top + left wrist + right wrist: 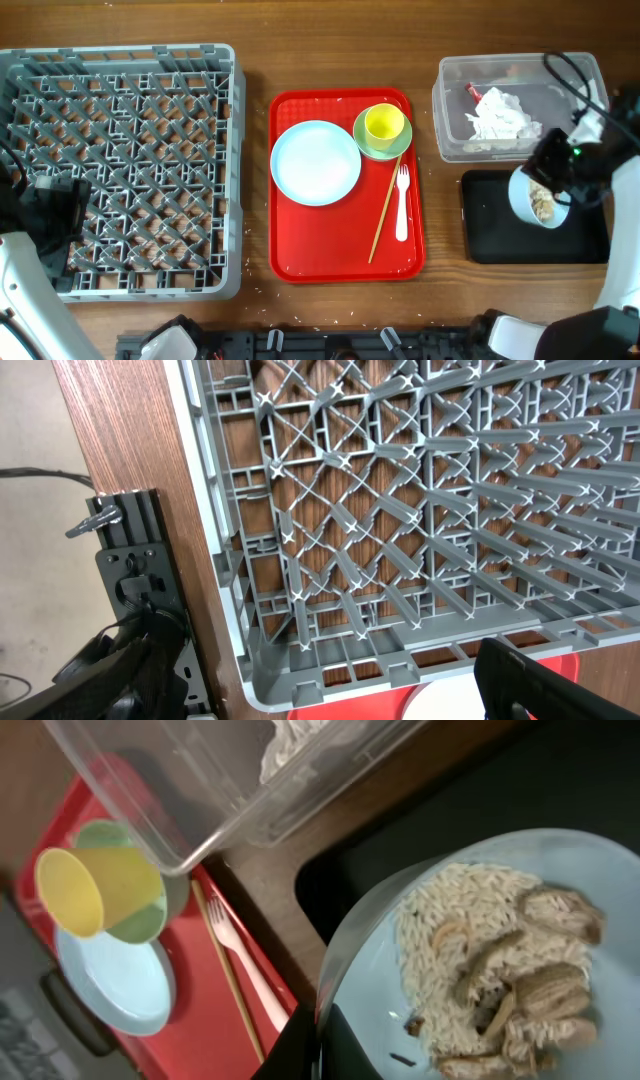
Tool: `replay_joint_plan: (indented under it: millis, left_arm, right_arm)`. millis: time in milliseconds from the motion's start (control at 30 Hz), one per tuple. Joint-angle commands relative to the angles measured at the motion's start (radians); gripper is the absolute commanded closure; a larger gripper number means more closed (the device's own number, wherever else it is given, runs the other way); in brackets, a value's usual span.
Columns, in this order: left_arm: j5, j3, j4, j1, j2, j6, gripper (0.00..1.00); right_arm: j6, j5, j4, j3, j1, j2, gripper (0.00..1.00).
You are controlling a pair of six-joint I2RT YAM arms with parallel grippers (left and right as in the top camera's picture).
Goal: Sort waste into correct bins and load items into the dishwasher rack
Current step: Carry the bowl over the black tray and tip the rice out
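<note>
My right gripper (318,1042) is shut on the rim of the pale blue bowl (528,196), holding it tilted over the black tray (500,242). Rice-like crumbs (480,950) lie inside the bowl. The clear tub (590,70) behind it holds the crumpled napkin (503,117) and the red wrapper scrap (473,92). On the red tray (330,240) lie the plate (315,162), the green saucer (398,148) with the yellow cup (384,123) on it, the chopsticks (385,212) and the fork (402,205). My left gripper (330,700) hangs open and empty over the dishwasher rack's (120,170) front left corner.
The grey rack fills the table's left side, its right wall close to the red tray. Cables (575,75) run over the clear tub's right end. Dark mounting hardware (135,570) sits off the table edge beside the rack.
</note>
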Motion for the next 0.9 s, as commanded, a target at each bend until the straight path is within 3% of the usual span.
replay_joint_plan:
  millis: [0, 300, 600, 700, 767, 867]
  left_arm:
    - [-0.018, 0.004, -0.001, 0.004, 0.002, -0.013, 0.00]
    - [-0.018, 0.004, -0.001, 0.004, 0.002, -0.013, 0.00]
    - [-0.018, 0.004, -0.001, 0.004, 0.002, -0.013, 0.00]
    - [-0.018, 0.004, -0.001, 0.004, 0.002, -0.013, 0.00]
    - [-0.018, 0.004, -0.001, 0.004, 0.002, -0.013, 0.00]
    - [-0.018, 0.004, -0.001, 0.004, 0.002, -0.013, 0.00]
  right_arm:
    - [-0.097, -0.187, 0.047, -0.072, -0.073, 0.011, 0.96]
    - [-0.188, -0.528, 0.018, -0.123, -0.346, 0.189, 0.96]
    - [-0.515, -0.811, -0.166, -0.123, -0.576, 0.423, 0.96]
    - [-0.403, -0.820, -0.091, -0.123, -0.619, 0.423, 0.96]
    - [-0.503, -0.914, -0.134, -0.123, -0.644, 0.423, 0.96]
    - [-0.438, -0.916, -0.091, -0.123, -0.648, 0.424, 0.96]
